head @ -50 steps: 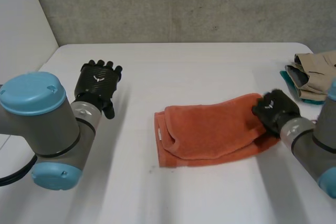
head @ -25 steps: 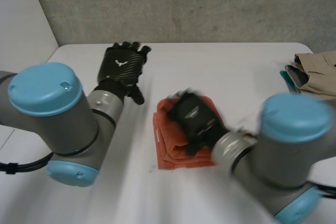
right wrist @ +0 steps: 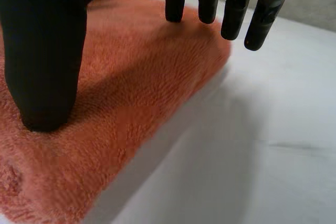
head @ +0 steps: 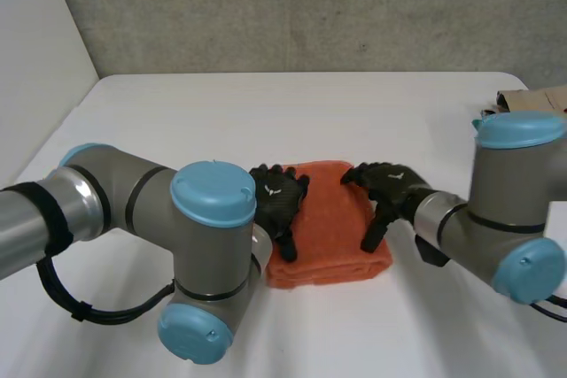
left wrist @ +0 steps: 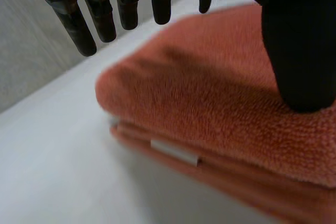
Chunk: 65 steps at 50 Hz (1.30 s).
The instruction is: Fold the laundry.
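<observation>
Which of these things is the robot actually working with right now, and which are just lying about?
In use: orange towel, folded; left hand and right hand pressing on its two sides.
Lying about: beige clothes at the right edge of the table, untouched.

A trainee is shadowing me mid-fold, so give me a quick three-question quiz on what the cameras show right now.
1. True or false: the orange towel lies folded on the white table.
2. Which hand touches the towel? A: the left hand alone. B: the right hand alone. C: both.
3. Fill in: neither hand grips the towel; both hands are ____.

Key: 1 true; 2 C; 3 open.
</observation>
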### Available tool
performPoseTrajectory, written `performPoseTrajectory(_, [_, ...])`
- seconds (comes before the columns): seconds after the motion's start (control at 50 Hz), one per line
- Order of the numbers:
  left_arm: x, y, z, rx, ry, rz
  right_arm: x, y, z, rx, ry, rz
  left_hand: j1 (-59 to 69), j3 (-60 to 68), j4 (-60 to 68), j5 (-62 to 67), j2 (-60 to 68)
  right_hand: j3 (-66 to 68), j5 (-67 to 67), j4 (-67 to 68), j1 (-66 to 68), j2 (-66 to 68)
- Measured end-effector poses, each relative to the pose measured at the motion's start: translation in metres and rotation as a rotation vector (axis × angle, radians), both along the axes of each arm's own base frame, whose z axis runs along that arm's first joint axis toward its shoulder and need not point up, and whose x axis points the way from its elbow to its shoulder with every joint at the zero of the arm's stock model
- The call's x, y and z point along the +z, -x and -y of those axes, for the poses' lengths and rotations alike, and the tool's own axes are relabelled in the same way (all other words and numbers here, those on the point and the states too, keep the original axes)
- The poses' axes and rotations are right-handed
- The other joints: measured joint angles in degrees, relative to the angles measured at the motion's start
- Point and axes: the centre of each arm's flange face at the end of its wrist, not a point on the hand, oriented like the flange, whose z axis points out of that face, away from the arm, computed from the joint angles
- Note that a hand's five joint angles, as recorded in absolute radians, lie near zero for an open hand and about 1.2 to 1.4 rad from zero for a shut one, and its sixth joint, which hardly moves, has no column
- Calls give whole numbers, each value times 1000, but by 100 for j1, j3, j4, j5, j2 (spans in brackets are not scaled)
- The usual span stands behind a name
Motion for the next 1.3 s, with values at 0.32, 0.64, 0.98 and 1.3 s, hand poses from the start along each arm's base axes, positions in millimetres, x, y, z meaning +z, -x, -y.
performPoseTrajectory(0.32, [37, -9, 17, -59, 121, 76, 23, -5, -6, 56, 259, -219, -1, 0, 0, 0, 0, 0, -37, 0, -115, 0])
performPoseTrajectory(0.64, [147, -10, 13, -305, 143, -190, 17, -19, -106, 201, 388, -146, 0, 0, 0, 0, 0, 0, -40, 0, -115, 0])
performPoseTrajectory(0.98, [151, -9, 9, -345, 72, -213, -35, -34, -94, 197, 389, -180, -1, 0, 0, 0, 0, 0, -40, 0, -115, 0])
performPoseTrajectory(1.3, [148, -11, 9, -333, 51, -222, -28, -55, -62, 192, 493, -162, -1, 0, 0, 0, 0, 592, 377, 468, 388, 541])
